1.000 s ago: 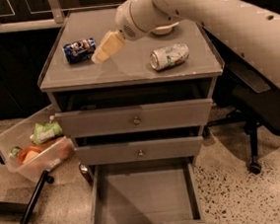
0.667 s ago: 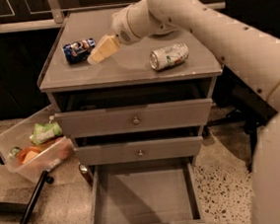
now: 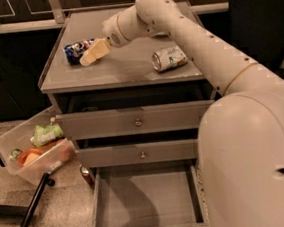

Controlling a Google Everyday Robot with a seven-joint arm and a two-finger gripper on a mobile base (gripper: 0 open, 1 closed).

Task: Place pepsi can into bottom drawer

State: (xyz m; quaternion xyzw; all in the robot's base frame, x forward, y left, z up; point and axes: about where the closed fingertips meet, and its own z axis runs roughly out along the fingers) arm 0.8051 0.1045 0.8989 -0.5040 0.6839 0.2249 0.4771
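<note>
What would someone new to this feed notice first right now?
The big white arm stretched in from the right, with its gripper at the pepsi can lying at the left side of the cabinet top. Next, the bottom drawer pulled open below, and a silver-white can on its side towards the top's right.

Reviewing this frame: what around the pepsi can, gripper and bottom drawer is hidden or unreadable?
Camera view:
1. The gripper, at the right end of the pepsi can on the cabinet top, covers that end; grip or mere contact is unclear.
2. The arm's near link hides the right front corner of the bottom drawer.
3. The picture's lower edge cuts off the drawer's front.
</note>
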